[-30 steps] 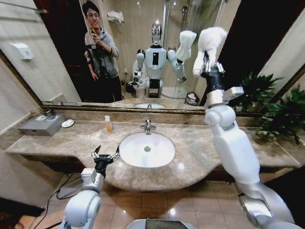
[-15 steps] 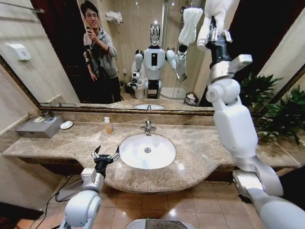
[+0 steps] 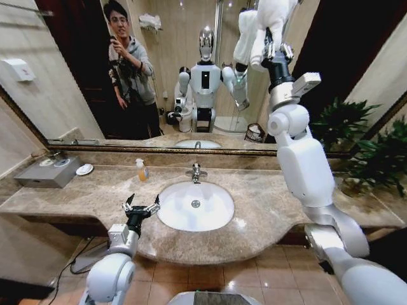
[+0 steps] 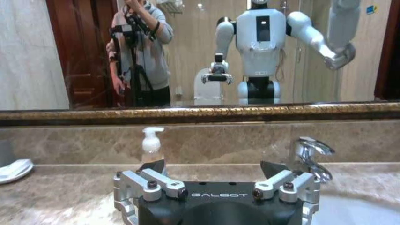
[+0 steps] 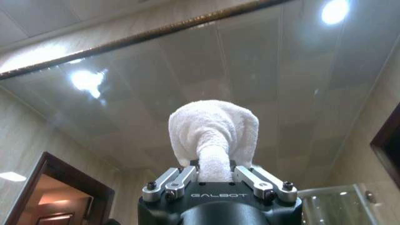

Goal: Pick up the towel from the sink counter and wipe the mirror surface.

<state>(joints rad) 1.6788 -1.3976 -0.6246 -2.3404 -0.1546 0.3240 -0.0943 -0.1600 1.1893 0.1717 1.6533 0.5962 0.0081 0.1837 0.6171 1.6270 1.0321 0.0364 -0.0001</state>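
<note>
Hovering over front edge of mottled brown marble counter [image 3: 267, 210]: left hand [image 3: 140, 207], fingers spread, empty. Small soap pump bottle [image 3: 140, 170], chrome faucet [image 3: 196, 171], oval white basin [image 3: 195, 206] beyond. Right hand [image 3: 272, 51] raised high, clamped on white terry towel [image 3: 270, 19] against large bronze-framed mirror [image 3: 70, 70].

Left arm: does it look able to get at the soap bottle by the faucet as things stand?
Probably yes. The left gripper hovers open at the sink counter's front edge, and only bare marble lies between it and the soap bottle. It's a reach across, though.
</note>
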